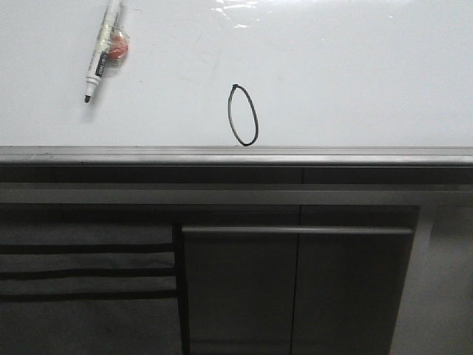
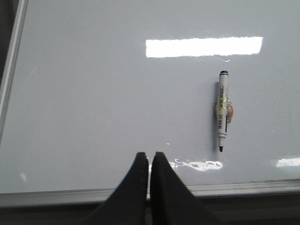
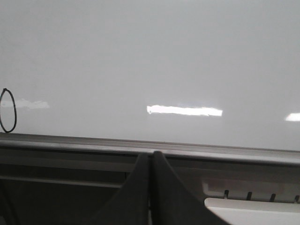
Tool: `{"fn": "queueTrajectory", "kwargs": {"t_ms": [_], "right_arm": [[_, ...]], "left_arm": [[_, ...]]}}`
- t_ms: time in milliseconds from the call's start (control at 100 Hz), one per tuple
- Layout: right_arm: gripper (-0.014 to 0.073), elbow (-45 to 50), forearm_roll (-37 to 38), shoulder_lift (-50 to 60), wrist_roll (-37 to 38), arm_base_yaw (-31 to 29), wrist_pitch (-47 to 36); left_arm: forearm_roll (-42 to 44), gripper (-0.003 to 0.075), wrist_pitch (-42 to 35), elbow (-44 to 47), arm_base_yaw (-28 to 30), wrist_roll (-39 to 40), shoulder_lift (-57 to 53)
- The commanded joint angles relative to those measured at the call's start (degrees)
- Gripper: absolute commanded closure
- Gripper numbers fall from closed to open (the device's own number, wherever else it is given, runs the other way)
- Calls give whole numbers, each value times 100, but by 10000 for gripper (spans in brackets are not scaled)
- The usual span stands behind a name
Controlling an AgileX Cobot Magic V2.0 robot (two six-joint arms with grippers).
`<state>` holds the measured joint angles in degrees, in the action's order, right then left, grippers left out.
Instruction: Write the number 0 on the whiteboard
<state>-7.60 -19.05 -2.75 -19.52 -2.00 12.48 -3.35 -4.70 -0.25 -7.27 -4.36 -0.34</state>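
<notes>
The number 0, a thin black tall oval with a small knot at its top, stands on the whiteboard just above the board's grey metal edge. It also shows at the edge of the right wrist view. A white marker with a black tip lies uncapped on the whiteboard at the far left, apart from both grippers; it shows in the left wrist view too. My left gripper is shut and empty over the whiteboard near its edge. My right gripper is shut and empty at the board's edge.
A small red and clear piece lies against the marker. Dark grey cabinet panels with a horizontal bar lie below the board's metal edge. A white tray-like part shows beside the right gripper.
</notes>
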Motion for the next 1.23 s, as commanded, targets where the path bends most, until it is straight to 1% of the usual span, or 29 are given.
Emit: {"fn": "queueTrajectory", "kwargs": {"t_ms": [0, 90, 130, 240, 520, 560, 580, 600, 610, 640, 670, 690, 810, 1220], "right_arm": [[666, 414, -250, 233, -38, 54, -1086], [666, 919, -432, 452, -38, 195, -1638], [666, 868, -382, 438, -57, 267, -1325], [666, 882, -265, 438, -66, 295, -1358], [666, 882, -293, 438, -11, 295, -1483], [666, 882, -102, 438, 209, 295, -1523], [666, 882, 208, 438, 466, 295, -1542], [666, 882, 792, 438, 857, 295, -1606], [666, 882, 792, 438, 1161, 295, -1624], [666, 882, 1586, 438, 1705, 295, -1699], [666, 882, 2152, 438, 2064, 295, -1746], [666, 882, 2302, 438, 2227, 295, -1776], [666, 882, 2287, 438, 2301, 295, -1907], [666, 882, 2287, 438, 2301, 295, -1906]], "left_arm": [[-9, 741, -388, 138, 17, 1, -140], [-9, 741, -388, 138, 17, 1, -140], [-9, 741, -388, 138, 17, 1, -140], [-9, 741, -388, 138, 17, 1, -140], [-9, 741, -388, 138, 17, 1, -140], [-9, 741, -388, 138, 17, 1, -140], [-9, 741, -388, 138, 17, 1, -140], [-9, 741, -388, 138, 17, 1, -140], [-9, 741, -388, 138, 17, 1, -140], [-9, 741, -388, 138, 17, 1, -140], [-9, 741, -388, 138, 17, 1, -140], [-9, 741, -388, 138, 17, 1, -140], [-9, 741, -388, 138, 17, 1, -140], [-9, 741, -388, 138, 17, 1, -140]]}}
